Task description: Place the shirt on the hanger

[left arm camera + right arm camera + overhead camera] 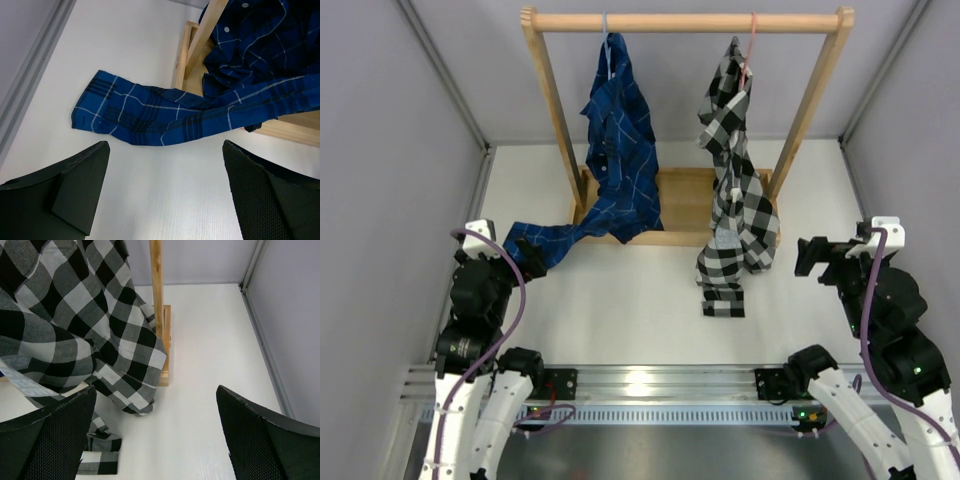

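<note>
The left gripper (164, 150) is held with its fingers (80, 185) spread wide, and nothing is gripped between them. Only bare white desk (150, 200) is seen below the gap. Just beyond the tips, the sleeve (150, 115) of a dark blue grid-check shirt (618, 130) is laid flat, stretched toward the left edge of the desk.

The right gripper (156, 390) is likewise opened wide and nothing is held in it. It is poised near the right edge of the desk, close beside the shirt (735, 200) but apart from it.

The black-and-white buffalo-check shirt is hung from the hanger (752, 45), whose pink hook is looped over the right part of the top rail of a wooden rack (685, 20). Only the hook and neck of the hanger can be seen; the rest is covered by bunched fabric. The shirt's lower part is draped over the rack's base, and its end is spread on the desk at mid-depth.

The rack is stood toward the far edge of the desk. The blue shirt is hung from the left part of the rail on a pale hook (605, 30).
</note>
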Action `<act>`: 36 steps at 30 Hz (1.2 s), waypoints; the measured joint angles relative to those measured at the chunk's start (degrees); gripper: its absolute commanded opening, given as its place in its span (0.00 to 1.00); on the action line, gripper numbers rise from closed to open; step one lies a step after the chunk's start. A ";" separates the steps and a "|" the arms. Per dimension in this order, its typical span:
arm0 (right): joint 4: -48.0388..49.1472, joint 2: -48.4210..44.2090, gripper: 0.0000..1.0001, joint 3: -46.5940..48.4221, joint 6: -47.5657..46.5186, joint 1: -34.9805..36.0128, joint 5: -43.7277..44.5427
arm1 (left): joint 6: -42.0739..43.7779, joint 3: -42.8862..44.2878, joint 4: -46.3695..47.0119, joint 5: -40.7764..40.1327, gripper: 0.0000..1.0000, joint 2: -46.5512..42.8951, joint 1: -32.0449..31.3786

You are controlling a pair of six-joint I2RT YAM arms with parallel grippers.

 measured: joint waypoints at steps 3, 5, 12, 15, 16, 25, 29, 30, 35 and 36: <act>-0.44 0.02 0.99 0.70 -0.07 0.00 -0.22 | 0.20 0.00 0.00 0.02 0.98 0.00 0.00; -0.83 0.00 0.99 1.01 -0.09 0.00 -0.24 | 0.22 0.00 0.00 0.02 0.98 0.00 0.00; -1.38 -0.04 0.99 1.05 -0.13 0.00 -0.35 | 0.26 0.00 0.00 0.04 0.98 -0.15 0.00; -2.19 -0.02 0.99 1.22 -0.11 0.00 -0.39 | 0.26 0.00 0.02 0.02 0.98 -0.39 0.00; -2.32 -0.07 0.99 1.31 -0.11 0.00 -0.39 | 0.26 0.00 0.07 0.00 0.98 -0.42 0.00; -2.43 -1.01 0.99 1.31 0.07 0.00 -0.35 | 0.44 -0.04 0.15 -0.31 0.98 -0.46 0.00; -2.43 -1.01 0.99 1.31 0.74 0.00 -0.39 | 0.44 -0.11 0.17 -0.46 0.98 -0.48 0.00; -2.43 -1.01 0.99 1.31 0.96 0.00 -0.37 | 0.44 -0.11 0.20 -0.48 0.98 -0.48 0.00; -2.43 -0.94 0.99 1.29 1.20 0.00 0.04 | 0.44 -0.13 0.20 -0.68 0.98 -0.52 0.00; -2.40 -0.85 1.00 1.29 1.18 0.00 0.07 | 0.44 -0.13 0.20 -0.87 0.98 -0.57 0.00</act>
